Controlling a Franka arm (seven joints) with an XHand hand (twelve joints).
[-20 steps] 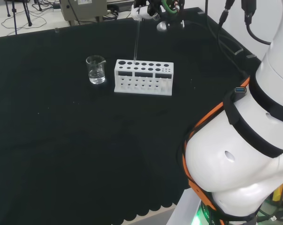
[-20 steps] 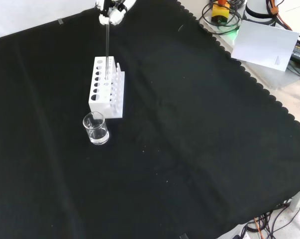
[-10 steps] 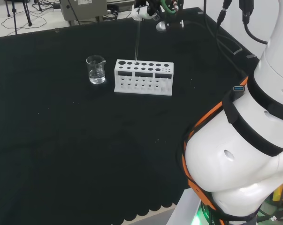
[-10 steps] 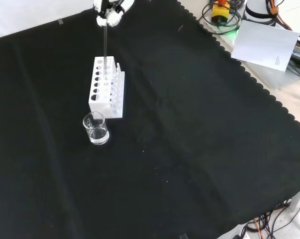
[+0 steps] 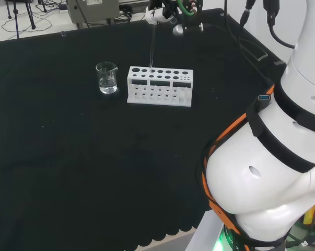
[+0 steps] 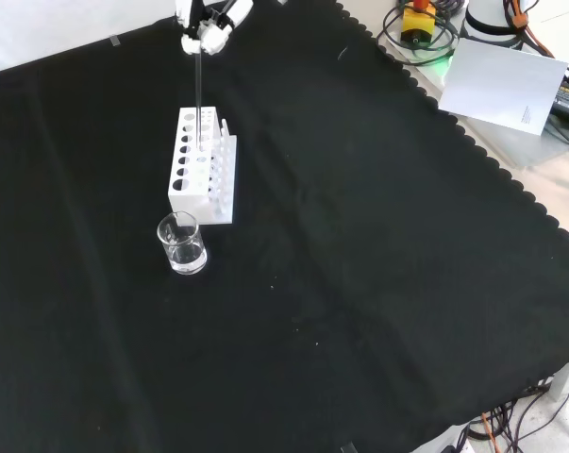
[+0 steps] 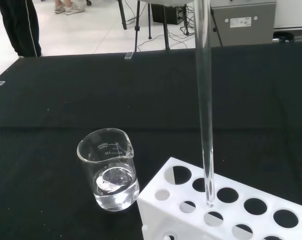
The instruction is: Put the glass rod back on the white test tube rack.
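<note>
The hand point(image 6: 207, 21) is at the far edge of the black cloth point(image 6: 359, 245), at the top of the front view, and its fingers are closed in a pinch on the upper end of the glass rod point(image 6: 199, 90). The rod hangs straight down from the fingers, nearly upright. Directly below the hand stands the white test tube rack point(image 6: 201, 177), and the lower tip of the rod is just over the top plate of the rack. In the wrist view the tip of the glass rod point(image 7: 205, 110) is beside one of the round holes in the white test tube rack point(image 7: 226, 205), close to the plate; I cannot tell if it touches the plate or is a little above it. The tip is not inside a hole.

In the head view the hand point(image 5: 162, 11) is above the left part of the white test tube rack point(image 5: 160, 85), and the glass rod point(image 5: 151, 44) comes down to the back row of holes there.

A small glass beaker point(image 6: 182, 243) stands on the cloth just beyond the end of the rack, on the side away from the hand in the front view. In the wrist view the glass beaker point(image 7: 108, 175) has a little clear liquid in the bottom and a spout on its rim. It stands apart from the rod and does not touch the rack.
</note>
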